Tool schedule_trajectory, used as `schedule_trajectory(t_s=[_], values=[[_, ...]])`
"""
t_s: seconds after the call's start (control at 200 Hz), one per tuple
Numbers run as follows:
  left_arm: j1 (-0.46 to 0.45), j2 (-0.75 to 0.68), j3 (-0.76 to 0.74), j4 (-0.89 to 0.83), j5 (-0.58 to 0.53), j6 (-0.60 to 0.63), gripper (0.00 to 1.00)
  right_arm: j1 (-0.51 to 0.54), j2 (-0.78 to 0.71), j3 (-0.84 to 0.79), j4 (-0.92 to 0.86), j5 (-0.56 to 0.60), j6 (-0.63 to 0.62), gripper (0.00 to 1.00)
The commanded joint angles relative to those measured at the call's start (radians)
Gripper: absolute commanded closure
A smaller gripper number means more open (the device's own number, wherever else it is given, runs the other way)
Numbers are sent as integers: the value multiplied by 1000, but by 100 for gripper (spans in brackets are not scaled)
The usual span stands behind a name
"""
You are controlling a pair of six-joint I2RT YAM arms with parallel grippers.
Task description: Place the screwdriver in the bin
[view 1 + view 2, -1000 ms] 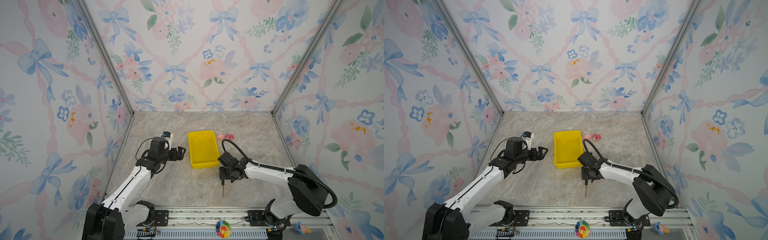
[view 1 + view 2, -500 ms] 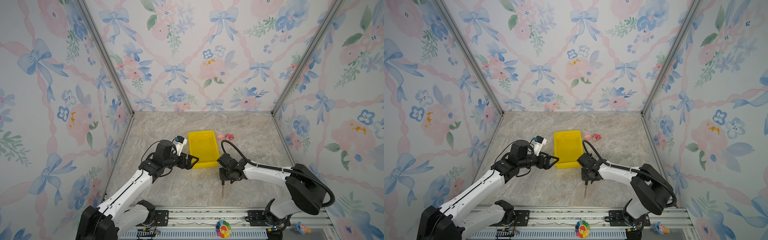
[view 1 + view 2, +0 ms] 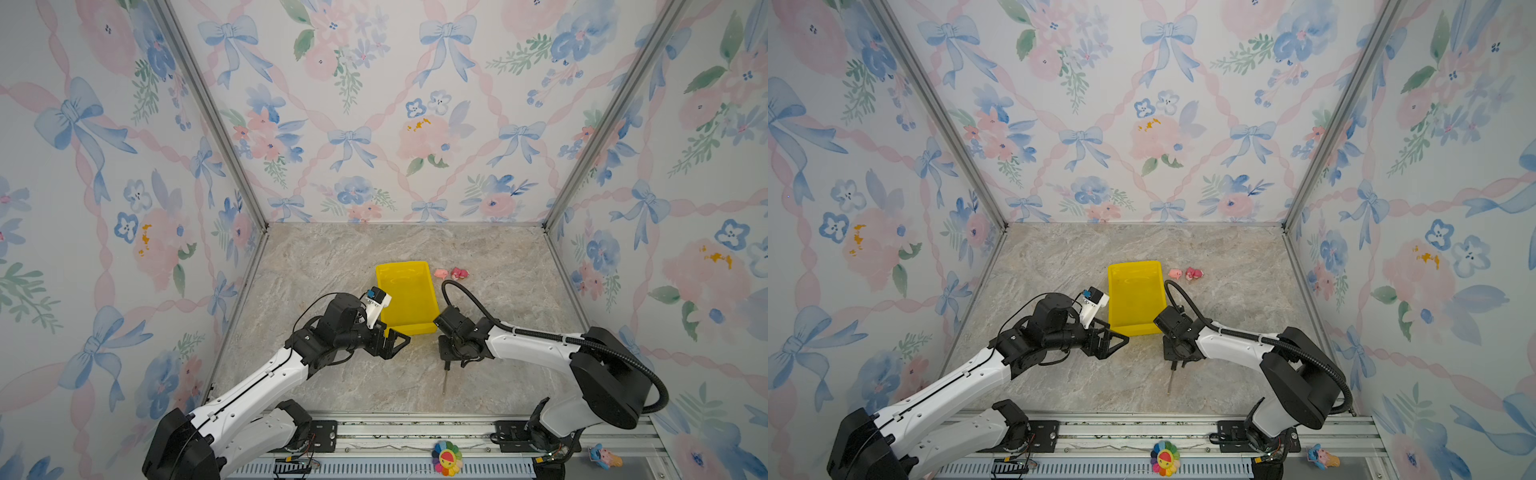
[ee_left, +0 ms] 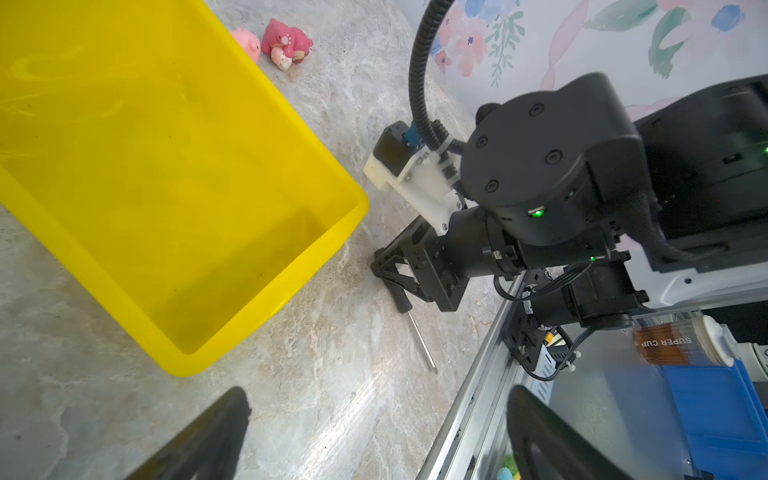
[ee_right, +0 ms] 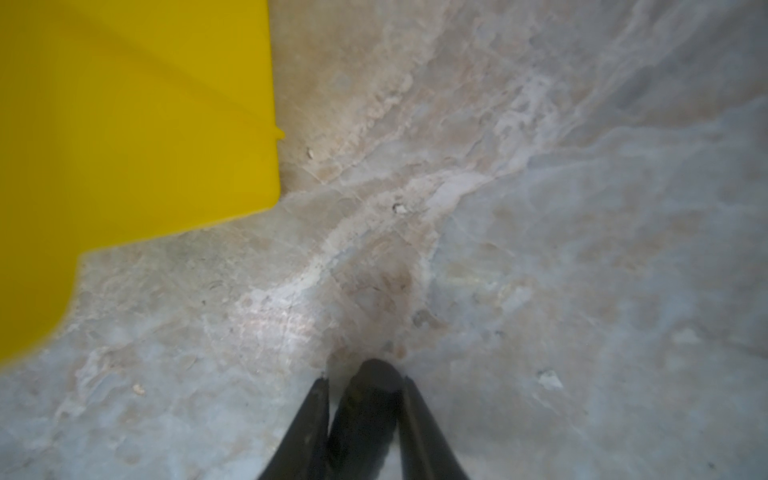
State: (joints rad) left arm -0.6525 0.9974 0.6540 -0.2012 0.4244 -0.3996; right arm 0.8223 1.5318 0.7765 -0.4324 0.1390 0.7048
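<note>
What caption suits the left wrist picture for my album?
Right fingers flank the handle of the screwdriver, lying on the table beside the empty bin.

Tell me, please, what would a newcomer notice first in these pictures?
The bright yellow bin, empty, in the middle of the marble table, stands out first. Close by its near corner, the jaws of the right gripper flank the black handle of the screwdriver, which lies on the table.

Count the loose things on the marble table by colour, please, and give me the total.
Yellow: 1, bin
Pink: 2, pale toy, dark toy
Black and silver: 1, screwdriver
Total: 4
</note>
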Motion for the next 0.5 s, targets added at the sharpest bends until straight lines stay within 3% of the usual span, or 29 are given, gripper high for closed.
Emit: schedule_trajectory(t_s=[0.0,0.495], values=[[-12,-3,-10,-9,-49,-8,2,14,14,-17,-27,-9,-20,70],[-33,-70,-14,-6,-160,-15,2,-6,-12,-24,-47,-10,-60,84]])
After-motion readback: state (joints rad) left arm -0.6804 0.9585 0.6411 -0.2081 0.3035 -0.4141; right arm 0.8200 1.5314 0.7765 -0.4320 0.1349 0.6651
